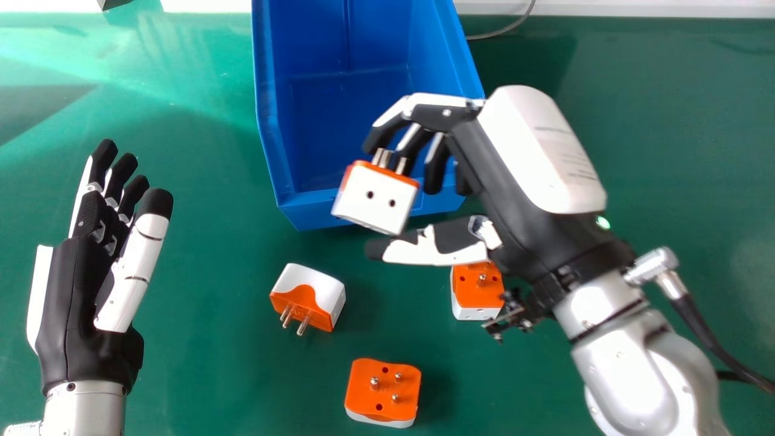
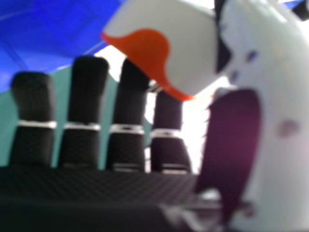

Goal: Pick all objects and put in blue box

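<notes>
The right hand point(image 1: 496, 181) pinches an orange-and-white plug adapter point(image 1: 374, 198) between its curled fingers and thumb, the pins towards the fingers, at the near end of the blue box point(image 1: 315, 212); on the green worktop point(image 1: 212, 363) lie three more: a side-lying adapter point(image 1: 309, 293) with its pins towards the robot, a pins-up adapter point(image 1: 383, 387) closest to the robot, and a partly hidden adapter point(image 1: 478, 290) (the right thumb covers some of it); the left hand point(image 1: 66, 303) is at the head view's left, fingers straight and slightly spread
</notes>
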Robot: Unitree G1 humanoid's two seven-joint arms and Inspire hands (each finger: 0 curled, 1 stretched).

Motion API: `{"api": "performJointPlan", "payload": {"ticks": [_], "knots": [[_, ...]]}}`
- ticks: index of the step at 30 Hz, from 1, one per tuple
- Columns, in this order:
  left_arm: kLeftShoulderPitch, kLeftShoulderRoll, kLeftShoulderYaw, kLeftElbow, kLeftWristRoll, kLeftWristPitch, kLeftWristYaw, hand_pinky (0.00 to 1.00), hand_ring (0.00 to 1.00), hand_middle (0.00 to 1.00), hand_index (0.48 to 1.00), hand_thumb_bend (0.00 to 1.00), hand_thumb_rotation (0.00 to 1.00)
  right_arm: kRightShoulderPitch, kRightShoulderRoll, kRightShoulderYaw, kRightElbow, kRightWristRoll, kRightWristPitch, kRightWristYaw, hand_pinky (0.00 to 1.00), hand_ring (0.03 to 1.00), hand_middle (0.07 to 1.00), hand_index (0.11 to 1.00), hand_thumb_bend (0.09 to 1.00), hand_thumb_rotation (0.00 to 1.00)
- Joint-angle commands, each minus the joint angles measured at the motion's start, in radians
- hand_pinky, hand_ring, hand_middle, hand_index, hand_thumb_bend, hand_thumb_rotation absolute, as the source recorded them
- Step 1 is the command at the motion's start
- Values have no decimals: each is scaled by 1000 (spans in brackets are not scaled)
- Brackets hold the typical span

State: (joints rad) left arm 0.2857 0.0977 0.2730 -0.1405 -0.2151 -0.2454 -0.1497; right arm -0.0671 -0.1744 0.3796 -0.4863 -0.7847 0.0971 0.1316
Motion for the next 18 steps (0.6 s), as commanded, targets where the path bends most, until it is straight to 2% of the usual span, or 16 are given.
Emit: {"api": "performJointPlan", "payload": {"ticks": [1,4,7,14,18], "knots": [[-3,6,1,-26,-2,-5,0,928,949,960,958,652,595,-55,29,12,14,-24,3,-14,238,354,463,556,501,0],[-2,6,1,-26,-2,-6,-1,927,948,958,956,654,593,-97,57,20,63,-44,23,-22,236,350,461,557,500,0],[-2,8,0,-26,3,-7,0,926,948,958,956,654,592,-148,80,25,118,-68,49,-22,230,347,457,555,500,0],[-3,9,-2,-24,7,-7,0,924,947,957,957,658,597,-259,114,30,248,-77,75,-56,214,356,444,547,502,0],[-8,8,-2,-19,0,-9,-4,926,948,958,960,656,599,-325,127,35,319,-101,112,-64,213,355,444,547,503,0]]}}
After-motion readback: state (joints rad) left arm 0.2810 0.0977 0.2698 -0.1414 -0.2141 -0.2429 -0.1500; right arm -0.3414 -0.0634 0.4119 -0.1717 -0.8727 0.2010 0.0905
